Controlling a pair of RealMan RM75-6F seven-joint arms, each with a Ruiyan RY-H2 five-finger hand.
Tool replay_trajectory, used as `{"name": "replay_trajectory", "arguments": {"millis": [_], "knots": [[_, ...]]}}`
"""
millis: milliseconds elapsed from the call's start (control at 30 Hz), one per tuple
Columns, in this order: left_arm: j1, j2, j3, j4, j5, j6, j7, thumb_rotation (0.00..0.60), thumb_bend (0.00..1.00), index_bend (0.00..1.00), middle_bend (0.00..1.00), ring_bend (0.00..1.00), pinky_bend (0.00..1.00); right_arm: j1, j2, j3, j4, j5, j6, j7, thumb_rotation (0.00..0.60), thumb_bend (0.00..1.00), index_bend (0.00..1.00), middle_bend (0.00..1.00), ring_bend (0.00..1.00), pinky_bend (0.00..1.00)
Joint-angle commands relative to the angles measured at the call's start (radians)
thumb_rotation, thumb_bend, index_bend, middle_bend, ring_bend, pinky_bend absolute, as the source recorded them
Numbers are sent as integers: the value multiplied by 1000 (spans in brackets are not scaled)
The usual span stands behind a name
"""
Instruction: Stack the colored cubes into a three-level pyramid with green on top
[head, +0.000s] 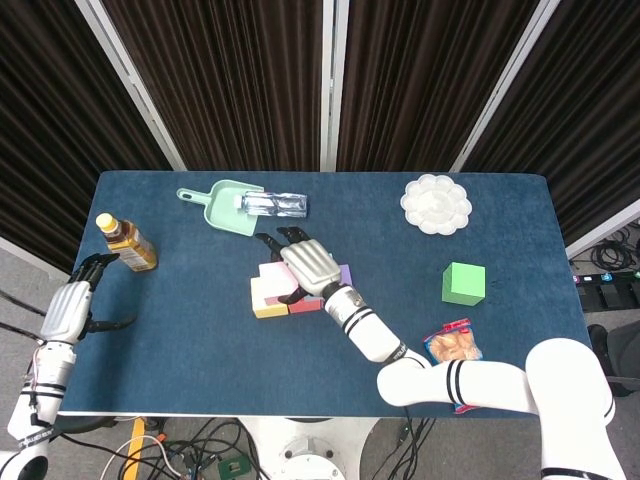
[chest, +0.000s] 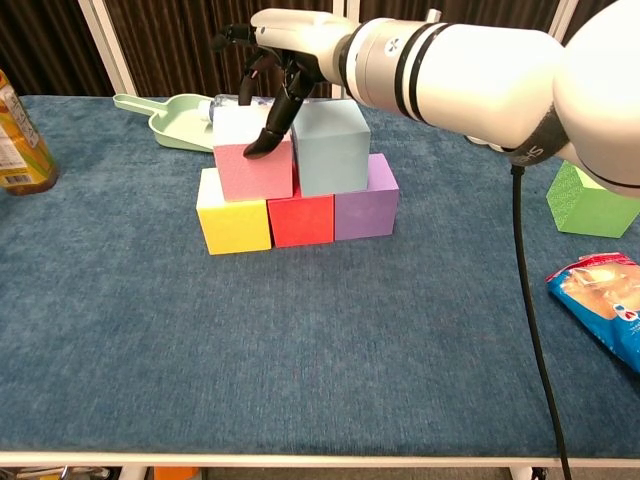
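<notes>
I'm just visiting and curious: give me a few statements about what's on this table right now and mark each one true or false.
1. The green cube tops the stack. False: it sits on the table, apart from the stack, to its right in the chest view.
2. The bottom row is yellow cube, red cube, purple cube. True.
3. The right hand has a fingertip on the pink cube. True.
4. The left hand grips the bottle. False: it holds nothing, near the table's edge.
5. The snack bag lies inside the dustpan. False: it lies far across the table.
</notes>
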Motion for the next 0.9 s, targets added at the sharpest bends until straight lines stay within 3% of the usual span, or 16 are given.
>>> {"name": "replay_trajectory", "arguments": {"millis": [33,900], "knots": [[-1,0,1,1,0,-2,1,600,40,111,95,31,137,0,0,-1,1,4,-1,-2,600,101,0,410,0,0],[-9,0,-1,-7,-11,-23,1,600,40,111,95,31,138,-5,22,3,-17,15,-10,-4,600,101,0,420,5,0]]}}
